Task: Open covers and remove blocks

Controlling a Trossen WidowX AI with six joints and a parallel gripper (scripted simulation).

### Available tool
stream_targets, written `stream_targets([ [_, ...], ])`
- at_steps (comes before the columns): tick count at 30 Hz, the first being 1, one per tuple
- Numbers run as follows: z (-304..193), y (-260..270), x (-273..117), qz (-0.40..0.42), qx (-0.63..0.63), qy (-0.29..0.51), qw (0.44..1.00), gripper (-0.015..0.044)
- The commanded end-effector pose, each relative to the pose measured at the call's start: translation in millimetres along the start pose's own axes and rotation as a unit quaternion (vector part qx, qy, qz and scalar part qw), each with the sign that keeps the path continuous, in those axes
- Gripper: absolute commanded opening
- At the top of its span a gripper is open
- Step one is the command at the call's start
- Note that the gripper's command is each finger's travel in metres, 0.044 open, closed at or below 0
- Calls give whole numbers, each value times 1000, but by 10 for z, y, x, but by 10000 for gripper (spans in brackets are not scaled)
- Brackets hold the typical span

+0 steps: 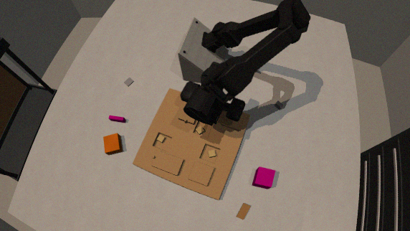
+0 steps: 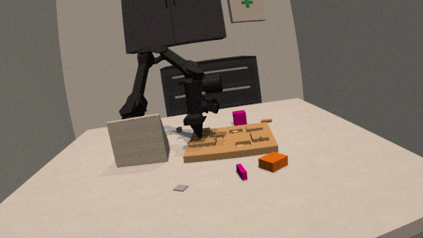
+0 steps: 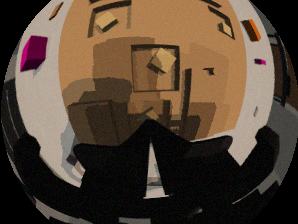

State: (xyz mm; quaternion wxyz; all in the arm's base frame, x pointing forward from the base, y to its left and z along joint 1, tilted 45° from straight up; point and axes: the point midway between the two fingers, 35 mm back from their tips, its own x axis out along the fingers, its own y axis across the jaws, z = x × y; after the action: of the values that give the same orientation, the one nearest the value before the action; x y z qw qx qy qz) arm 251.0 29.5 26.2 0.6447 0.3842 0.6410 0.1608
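The wooden puzzle board [image 1: 148, 151] [image 2: 229, 153] [image 3: 80, 55] lies flat. Pale blocks sit in uncovered wells: one block [image 1: 161, 138] [image 3: 226, 29] on one side, one block [image 1: 212, 153] [image 3: 105, 21] on the other, and a tilted block [image 1: 200, 130] [image 3: 163, 61] in a middle well. A further pale block [image 3: 150, 114] shows in shadow just ahead of the fingertips. Flat covers [image 1: 170, 163] [image 1: 202, 173] lie toward the board's far end. A shadowed cover [image 3: 102, 122] lies near the hand. My gripper [image 2: 200, 137] [image 3: 149, 121] is shut and empty, low over the board's near part; the arm hides its tips in the top view.
A grey slab-like box [image 1: 195, 57] [image 2: 140, 142] stands near the arm. An orange block [image 1: 112, 143] [image 2: 273, 162] and a small magenta bar [image 1: 117, 118] [image 2: 241, 171] lie on one side; a magenta cube [image 1: 264, 177] [image 2: 239, 117] and a brown tile [image 1: 244, 211] lie on the other.
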Motion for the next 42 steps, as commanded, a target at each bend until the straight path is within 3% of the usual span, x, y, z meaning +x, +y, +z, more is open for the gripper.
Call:
stream_targets([
  [1,1,0,-3,0,3,0,1000,26],
  [6,14,-7,-96,-1,85,0,996,144],
  [16,27,-17,-317,-2,272,-1,962,144],
  [27,19,-19,-562,-1,463,0,886,144],
  [42,21,-22,-470,-1,474,0,881,144],
])
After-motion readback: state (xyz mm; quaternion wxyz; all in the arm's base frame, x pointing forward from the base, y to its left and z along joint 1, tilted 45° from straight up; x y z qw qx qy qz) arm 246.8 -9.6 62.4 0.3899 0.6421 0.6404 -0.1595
